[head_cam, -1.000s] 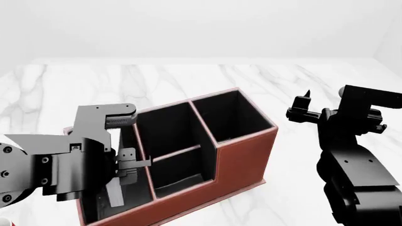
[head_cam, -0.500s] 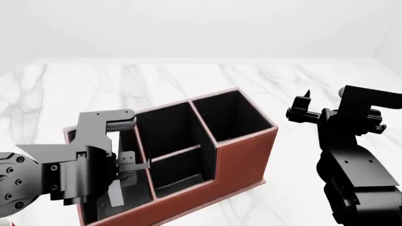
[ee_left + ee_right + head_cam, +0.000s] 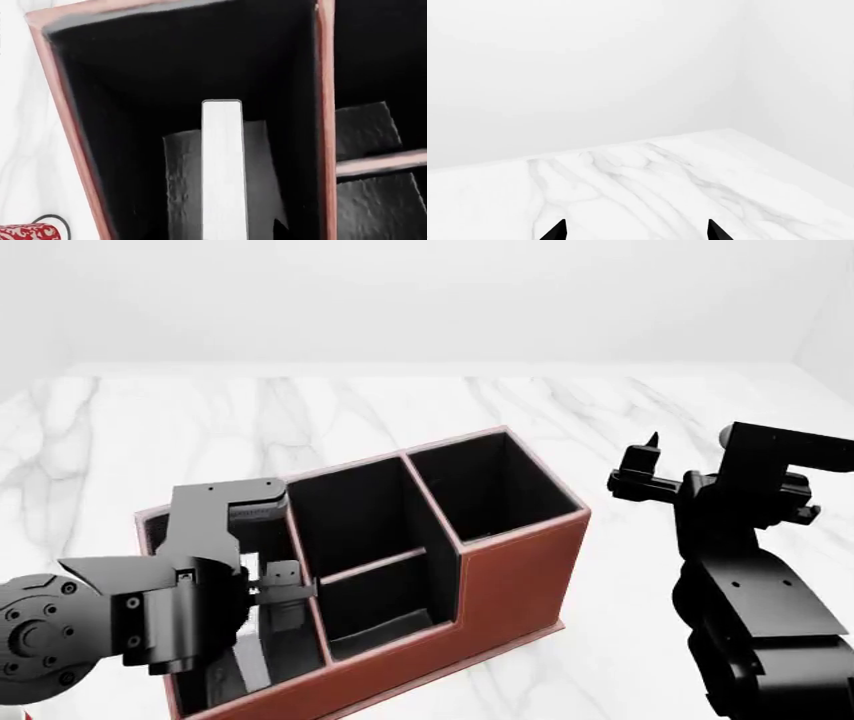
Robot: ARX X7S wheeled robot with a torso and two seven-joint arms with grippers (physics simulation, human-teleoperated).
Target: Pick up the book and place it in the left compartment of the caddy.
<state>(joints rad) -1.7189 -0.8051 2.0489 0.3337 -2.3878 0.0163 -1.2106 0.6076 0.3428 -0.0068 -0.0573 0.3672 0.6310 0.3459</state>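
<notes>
The reddish-brown caddy [image 3: 514, 575] stands in the middle of the marble table. The book [image 3: 251, 665] stands on edge inside the left compartment [image 3: 203, 688], white page edges up. In the left wrist view the book [image 3: 222, 170] is a white strip between the slot's black walls [image 3: 133, 110]. My left gripper [image 3: 271, 605] hangs over that slot, jaws spread. Its one visible fingertip [image 3: 280, 231] is apart from the book. My right gripper [image 3: 687, 455] is open and empty, raised to the right of the caddy, and faces bare table [image 3: 635, 231].
A red patterned object [image 3: 25, 233] sits on the table just outside the caddy's left wall. The caddy's two middle compartments [image 3: 367, 540] and tall end compartment [image 3: 487, 485] hold nothing. White marble table [image 3: 400, 405] extends behind and to the right.
My left arm has dropped lower. The book stays in the left slot. The right arm has not moved.
</notes>
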